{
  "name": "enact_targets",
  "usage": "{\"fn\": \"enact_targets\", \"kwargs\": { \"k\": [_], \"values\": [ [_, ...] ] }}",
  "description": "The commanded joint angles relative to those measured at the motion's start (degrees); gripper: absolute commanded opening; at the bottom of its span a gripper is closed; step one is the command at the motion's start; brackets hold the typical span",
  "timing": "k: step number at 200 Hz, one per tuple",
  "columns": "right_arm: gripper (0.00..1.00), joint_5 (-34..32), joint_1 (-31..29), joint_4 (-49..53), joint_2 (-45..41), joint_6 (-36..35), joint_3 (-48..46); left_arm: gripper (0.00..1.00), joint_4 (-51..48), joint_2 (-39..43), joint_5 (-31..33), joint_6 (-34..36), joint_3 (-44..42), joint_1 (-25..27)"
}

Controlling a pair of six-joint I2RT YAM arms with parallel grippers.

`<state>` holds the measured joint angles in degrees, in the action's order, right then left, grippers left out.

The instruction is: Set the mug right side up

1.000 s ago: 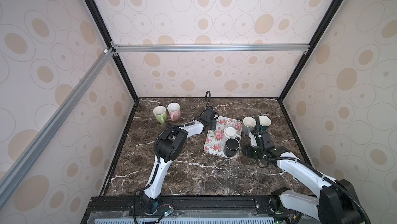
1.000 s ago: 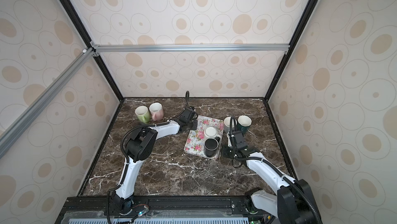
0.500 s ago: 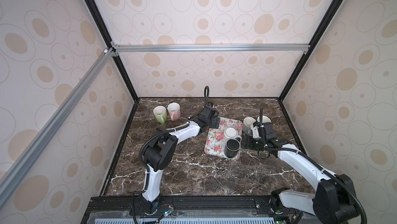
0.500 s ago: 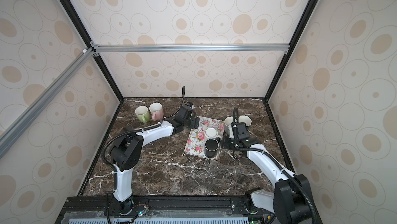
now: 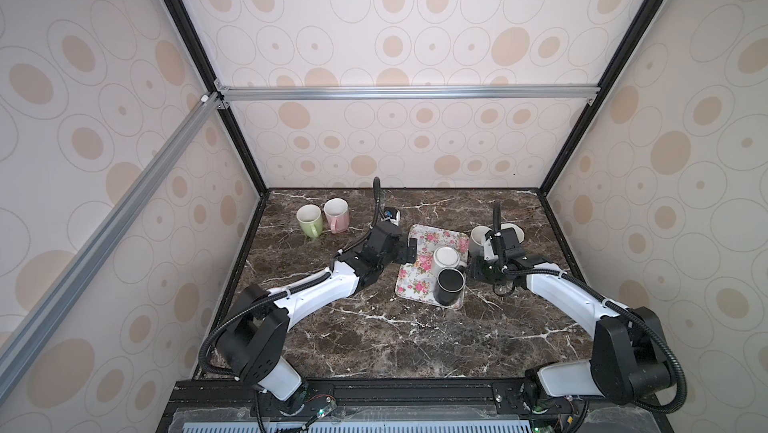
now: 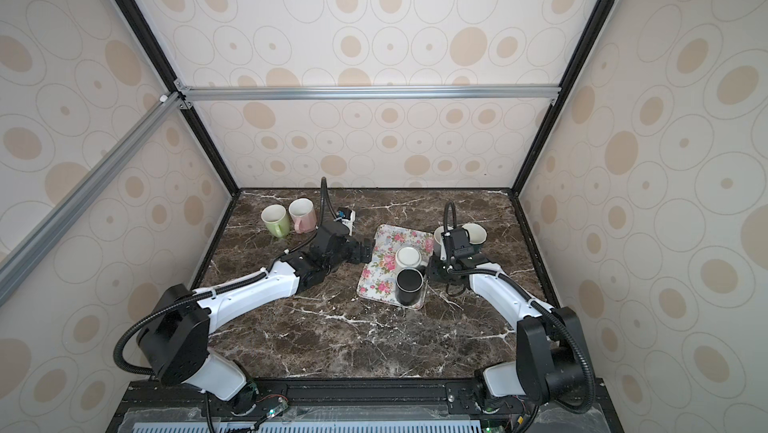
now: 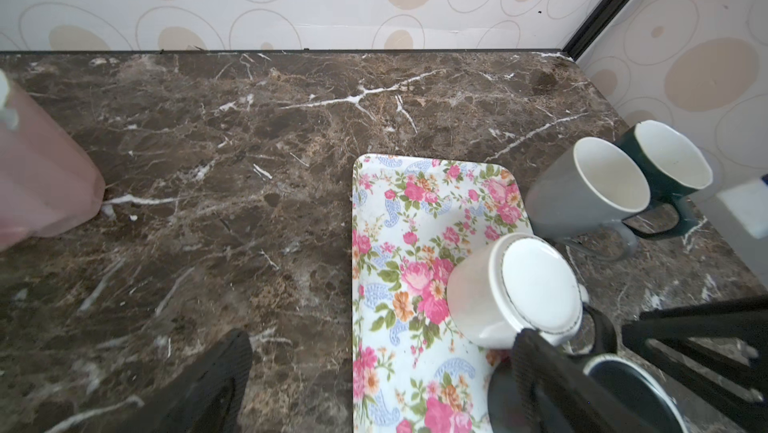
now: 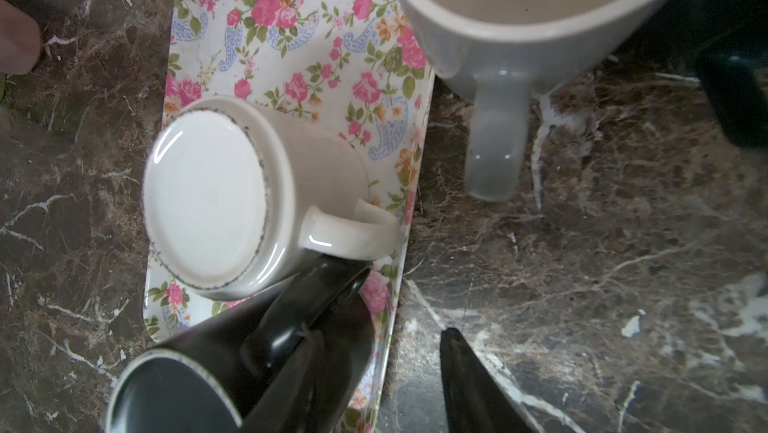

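Marble worktop [image 5: 374, 339] underneath: my left jaws stand wide apart and empty beside the floral tray [image 5: 430, 240], I judge to span the white mug [image 5: 445, 256], base-up there; right jaws by the black mug [image 5: 449, 283], whether clamped I cannot tell

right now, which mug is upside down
The white mug on the floral tray: its flat base faces up. The black mug beside it and the rest show open mouths.

Green mug [image 5: 309, 221], pink mug [image 5: 336, 214] upright, side by side; grey mug [image 7: 590, 190], dark green mug [image 7: 669, 159] near floral tray [image 7: 399, 210].
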<state>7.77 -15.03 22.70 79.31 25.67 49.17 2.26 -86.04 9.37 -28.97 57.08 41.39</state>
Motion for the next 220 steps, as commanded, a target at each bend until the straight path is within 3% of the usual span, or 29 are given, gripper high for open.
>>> {"fn": "enact_targets", "kwargs": {
  "k": [1,220],
  "values": [
    [0.48,-0.34,0.24,-0.59,-0.30,1.01,1.98,0.98,1.91,3.23,1.39,-3.41,-1.97,0.36],
    [0.48,4.18,-0.75,-2.75,9.92,0.26,7.06,0.98,2.53,2.24,1.53,-5.48,-4.16,0.82]
  ]
}}
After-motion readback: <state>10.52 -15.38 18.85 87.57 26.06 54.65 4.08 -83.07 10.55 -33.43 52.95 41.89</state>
